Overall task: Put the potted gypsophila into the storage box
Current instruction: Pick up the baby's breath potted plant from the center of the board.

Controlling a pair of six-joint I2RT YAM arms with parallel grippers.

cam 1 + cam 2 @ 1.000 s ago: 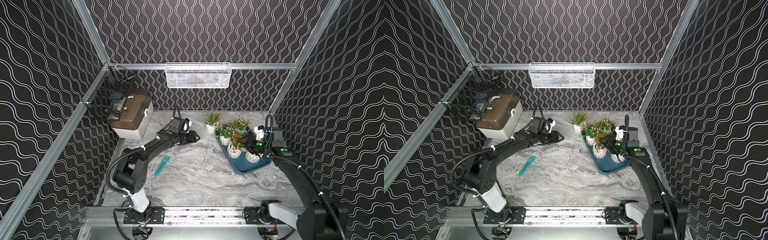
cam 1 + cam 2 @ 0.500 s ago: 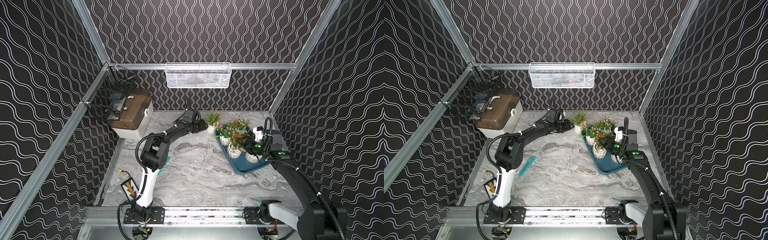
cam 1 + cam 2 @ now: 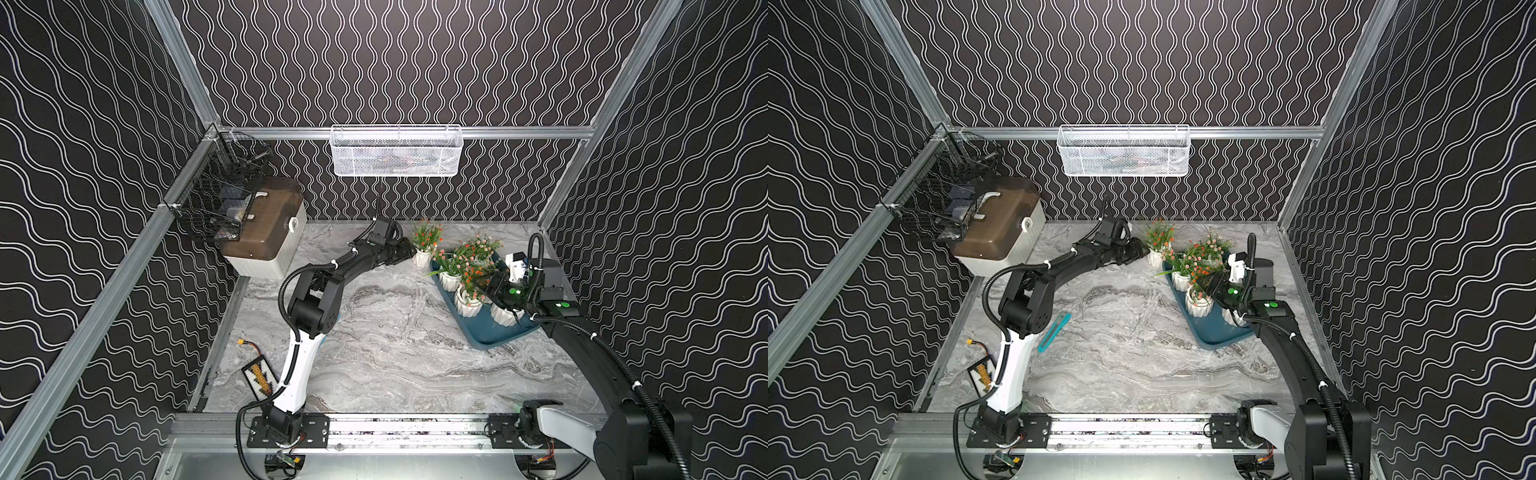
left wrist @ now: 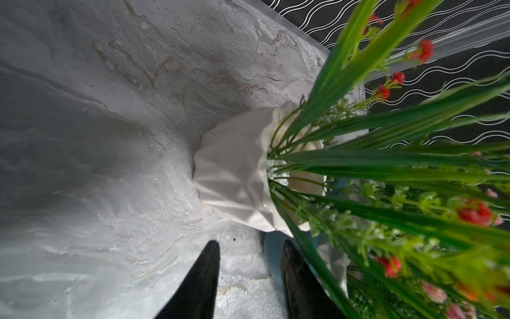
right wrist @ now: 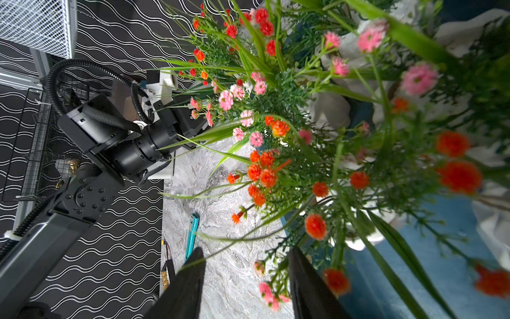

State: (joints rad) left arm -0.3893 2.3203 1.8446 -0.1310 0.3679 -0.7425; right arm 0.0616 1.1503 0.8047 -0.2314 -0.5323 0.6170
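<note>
One potted gypsophila (image 3: 422, 257) with orange-red blossoms stands on the marble table just outside the far corner of the storage box (image 3: 486, 337), a dark teal tray. My left gripper (image 3: 409, 252) reaches low beside this pot. In the left wrist view the white ribbed pot (image 4: 234, 171) lies just beyond the tips of my left gripper (image 4: 249, 245), which is open with only table between its fingers. Several potted gypsophila (image 3: 467, 305) stand in the tray. My right gripper (image 5: 247, 252) is open among their stems over the tray, with a few pink blossoms between its fingers.
A white box with a brown lid (image 3: 266, 232) stands at the back left, under a black wire basket (image 3: 220, 195). A white mesh basket (image 3: 395, 151) hangs on the back wall. A teal utility knife (image 3: 1054, 332) and a small battery board (image 3: 259, 376) lie near the left arm's base.
My left arm has stretched right and back across the table to the lone pot, and its jaws have narrowed. My right gripper has hardly shifted over the tray.
</note>
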